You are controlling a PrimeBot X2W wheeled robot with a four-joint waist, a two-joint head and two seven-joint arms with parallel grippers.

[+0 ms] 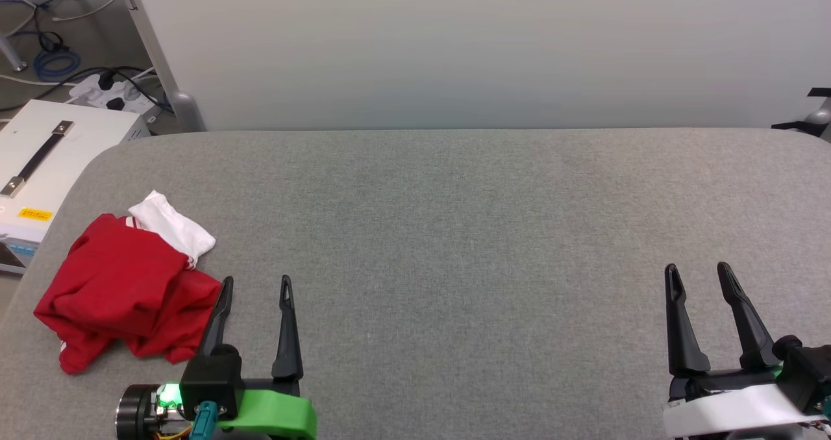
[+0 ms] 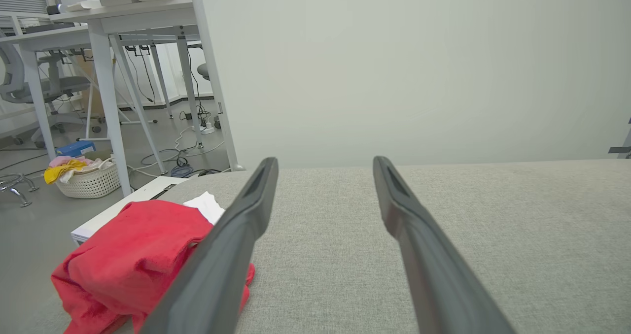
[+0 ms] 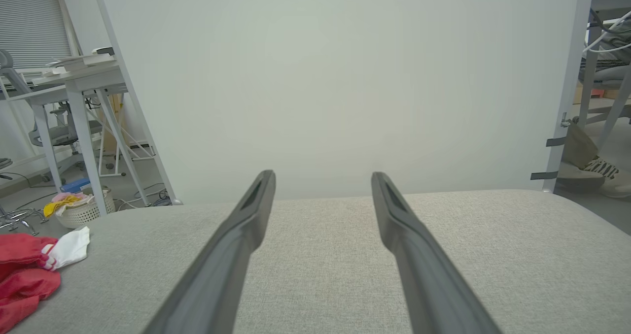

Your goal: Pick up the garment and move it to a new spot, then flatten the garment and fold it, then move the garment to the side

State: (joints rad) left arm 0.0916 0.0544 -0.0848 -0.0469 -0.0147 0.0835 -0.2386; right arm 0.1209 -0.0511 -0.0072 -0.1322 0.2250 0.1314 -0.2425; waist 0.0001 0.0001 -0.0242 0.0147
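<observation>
Starting pickup: shirt (image 1: 123, 291) lies crumpled just beside the left fingers (image 1: 286, 330), which gape empty like the right fingers (image 1: 680, 323); next, reach over and pinch cloth.

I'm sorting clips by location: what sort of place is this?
Probably an office or lab workroom: white desks, an office chair and a plugged-in power strip.

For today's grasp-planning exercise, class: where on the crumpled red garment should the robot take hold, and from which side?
Probably the garment at its bunched right-edge folds, approached from the right and above by the open left gripper. It lies in a crumpled heap, and those raised folds sit nearest that gripper; the white sleeve pokes out on the far side.
</observation>
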